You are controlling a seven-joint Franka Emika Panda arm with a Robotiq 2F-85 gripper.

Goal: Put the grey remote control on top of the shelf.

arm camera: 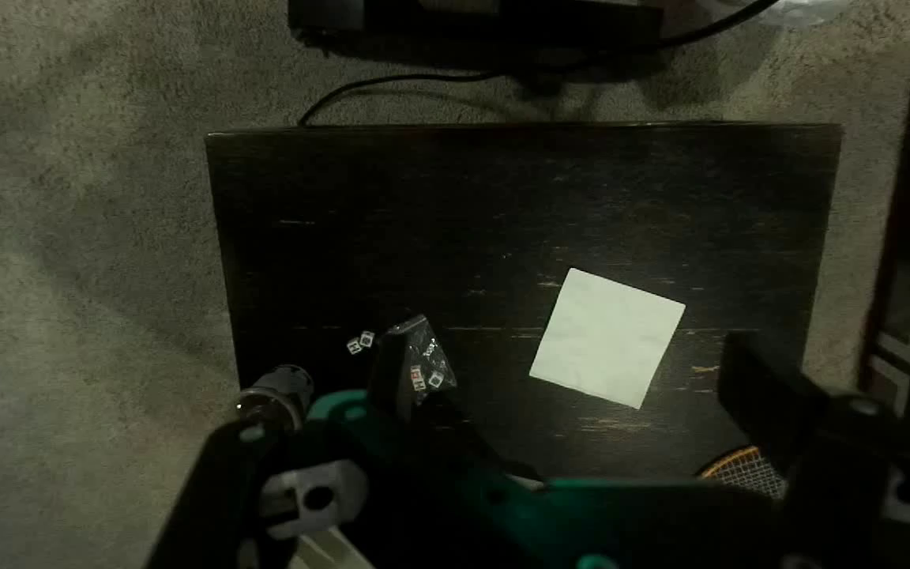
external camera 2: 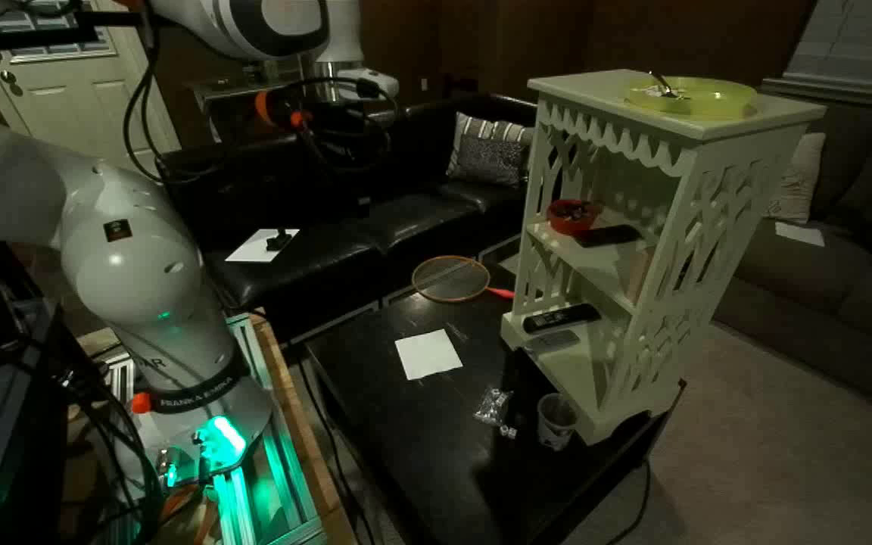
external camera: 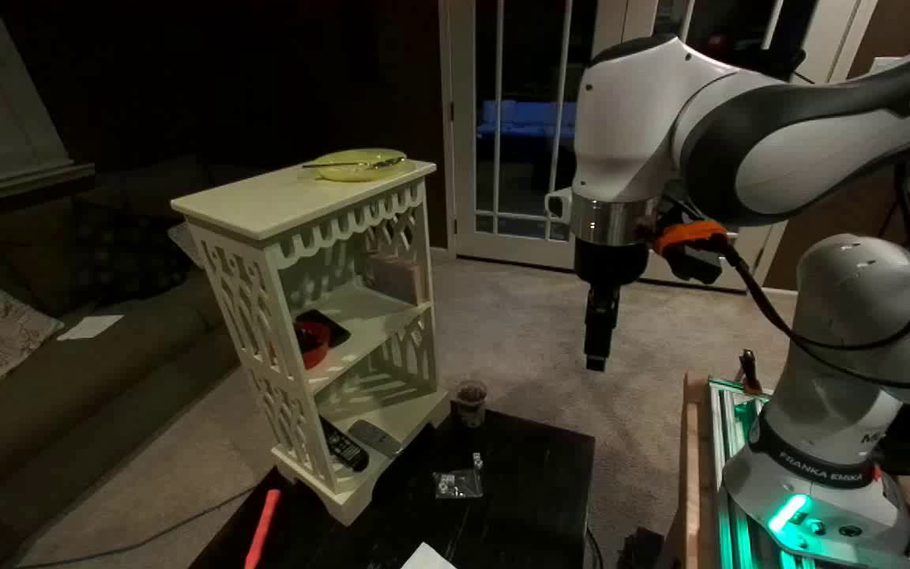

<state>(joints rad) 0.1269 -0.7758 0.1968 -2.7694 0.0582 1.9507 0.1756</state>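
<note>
The grey remote control (external camera: 374, 436) lies on the bottom tier of the shelf, beside a black remote (external camera: 344, 447). Both remotes also show in an exterior view, grey (external camera 2: 555, 341) in front of black (external camera 2: 561, 318). The cream-white shelf (external camera: 238, 204) stands upright on the black table; it also shows in an exterior view (external camera 2: 742, 189). My gripper (external camera: 596, 362) hangs pointing down, away from the shelf. In the wrist view my gripper (arm camera: 569, 371) is open, with nothing between its fingers, high above the table. The grey remote is out of the wrist view.
A yellow-green plate (external camera: 336, 167) with a utensil occupies part of the shelf top. The middle tier holds a red bowl (external camera 2: 574, 217) and a dark flat object (external camera 2: 608, 235). The black table (arm camera: 502, 205) bears white paper (arm camera: 609, 338), a cup (external camera 2: 557, 421), a small bag (external camera 2: 493, 405) and a racket (external camera 2: 451, 278).
</note>
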